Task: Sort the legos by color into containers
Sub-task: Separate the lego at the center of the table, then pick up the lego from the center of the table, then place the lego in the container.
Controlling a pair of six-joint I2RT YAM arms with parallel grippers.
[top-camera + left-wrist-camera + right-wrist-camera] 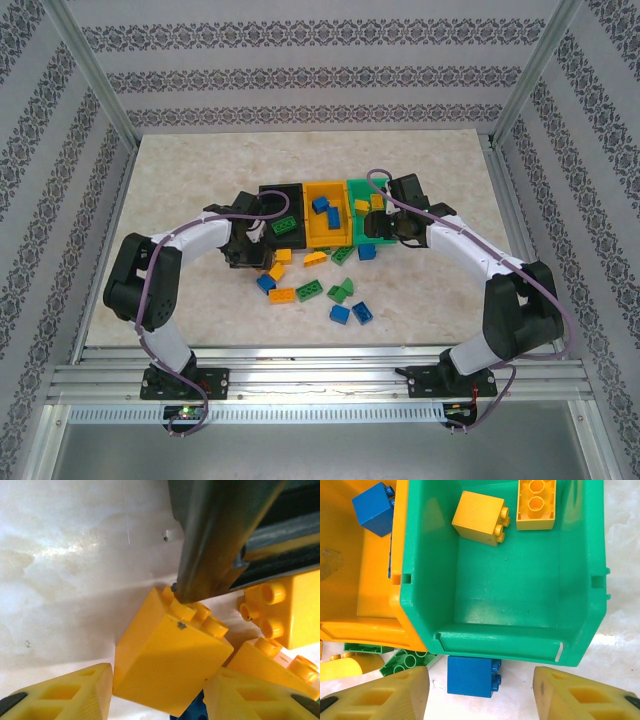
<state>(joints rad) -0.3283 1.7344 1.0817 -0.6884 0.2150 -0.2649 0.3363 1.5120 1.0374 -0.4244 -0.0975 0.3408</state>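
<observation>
From above, my left gripper (258, 252) is down among the loose legos (320, 290) in front of the black bin (283, 190). My right gripper (388, 222) hangs over the green bin (372, 241).

Left wrist: the jaws flank a tilted yellow brick (170, 665). Whether it is clamped I cannot tell, and a dark edge (215, 540) on its studs could snag it.

Right wrist: the jaws are spread and empty. The blue brick (472, 675) hugs the bin wall, so descending risks a collision.

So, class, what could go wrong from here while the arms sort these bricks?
The left gripper straddles a tilted yellow brick crowded by other yellow bricks; it may slip or drag neighbours. The blue brick under the right gripper sits beside the green bin; grabbing may shove it.
</observation>
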